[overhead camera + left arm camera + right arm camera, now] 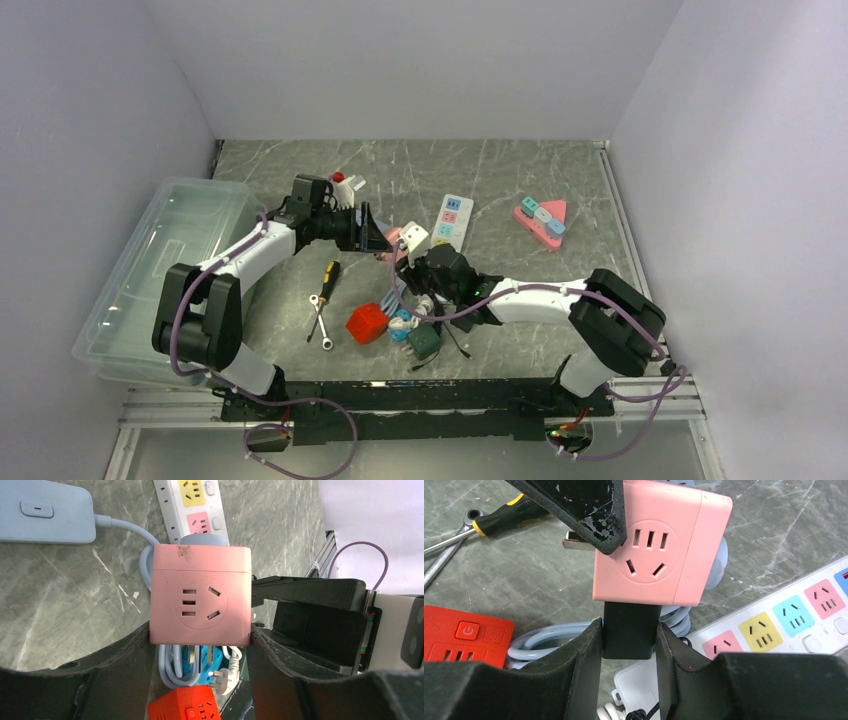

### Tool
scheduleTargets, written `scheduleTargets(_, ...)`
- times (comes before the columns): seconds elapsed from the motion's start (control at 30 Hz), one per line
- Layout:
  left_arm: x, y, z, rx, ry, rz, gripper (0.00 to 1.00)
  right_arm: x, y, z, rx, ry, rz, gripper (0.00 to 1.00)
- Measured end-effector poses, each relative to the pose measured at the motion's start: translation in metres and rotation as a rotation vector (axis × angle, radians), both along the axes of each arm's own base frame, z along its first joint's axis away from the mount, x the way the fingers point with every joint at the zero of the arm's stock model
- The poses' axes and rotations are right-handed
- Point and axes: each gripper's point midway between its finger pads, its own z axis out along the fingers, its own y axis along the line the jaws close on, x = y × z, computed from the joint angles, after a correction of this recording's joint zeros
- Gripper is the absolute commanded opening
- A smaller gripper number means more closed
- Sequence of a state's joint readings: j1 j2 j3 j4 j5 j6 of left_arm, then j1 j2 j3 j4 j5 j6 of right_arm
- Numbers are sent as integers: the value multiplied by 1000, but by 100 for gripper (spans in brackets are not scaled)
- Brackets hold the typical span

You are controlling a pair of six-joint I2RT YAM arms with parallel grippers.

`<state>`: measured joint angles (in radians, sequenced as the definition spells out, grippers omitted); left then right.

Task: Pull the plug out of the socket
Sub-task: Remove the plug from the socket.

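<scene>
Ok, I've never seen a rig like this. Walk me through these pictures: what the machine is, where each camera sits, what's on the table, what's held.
The machine is a left arm and a right arm, bolted at the table's near edge. The wide picture looks down from above and behind them; the other two come from a camera on each wrist. The left pincer clamps a pink socket cube; the right pincer clamps a black plug seated in that cube. On the table lie a screwdriver, a wrench, a red socket cube and a white power strip.
</scene>
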<state>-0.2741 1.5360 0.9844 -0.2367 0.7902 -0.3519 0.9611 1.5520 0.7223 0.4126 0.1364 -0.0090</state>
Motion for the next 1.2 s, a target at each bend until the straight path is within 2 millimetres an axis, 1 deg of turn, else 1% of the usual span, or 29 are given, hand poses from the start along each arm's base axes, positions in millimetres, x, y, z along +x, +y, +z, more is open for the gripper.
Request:
scheduleTargets(0.23,0,0,1,-4,1,-1,0,1,-1,0,3,0,-17,0)
scheduleTargets(0.53,6,-3,5,-18,-32,1,0,3,-1,5,58,63,-138,0)
scheduleTargets(0.7,8,-4,7,-26,-38,3,0,3,-1,6,63,78,-163,0)
scheduleTargets(0.87,7,-5,6,-28,-33,-2,0,1,1,6,42,51,-134,0)
scheduleTargets(1.03,0,-4,4,-29,-9,-19,0,-5,-2,5,23,-16,-60,0)
scheduleTargets(1.2,-7,-6,4,-36,19,-36,0,-11,-5,7,7,-47,-8,0)
